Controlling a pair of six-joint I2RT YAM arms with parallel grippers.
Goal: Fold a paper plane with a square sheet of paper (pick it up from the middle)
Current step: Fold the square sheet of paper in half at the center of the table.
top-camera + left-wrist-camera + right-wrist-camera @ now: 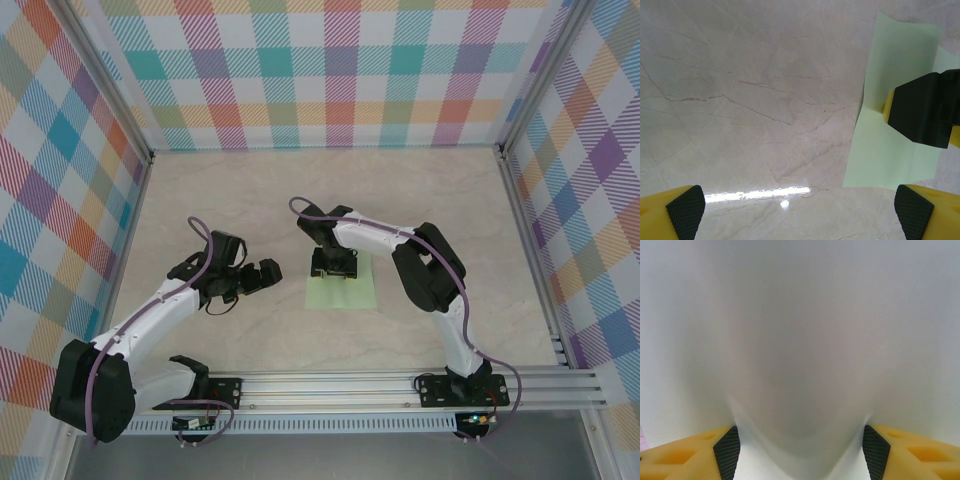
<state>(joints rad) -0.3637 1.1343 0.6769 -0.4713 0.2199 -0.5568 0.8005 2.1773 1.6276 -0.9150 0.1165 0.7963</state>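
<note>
The square sheet of paper (345, 293) is pale green and lies on the marble table at the centre. My right gripper (335, 270) points down onto its far half. In the right wrist view the sheet (800, 340) bulges up in a rounded hump between the black pads (727, 450), which stand apart at its sides with my right gripper (801, 452) open. The left wrist view shows the sheet (885, 155) bowed, with the right gripper's black finger (922, 112) on it. My left gripper (262, 276) waits open to the left of the sheet, its pads (686, 210) wide over bare table.
Checked walls close in the marble table (220, 200) on three sides. An aluminium rail (400, 385) with both arm bases runs along the near edge. Bare table lies behind the sheet and to its right.
</note>
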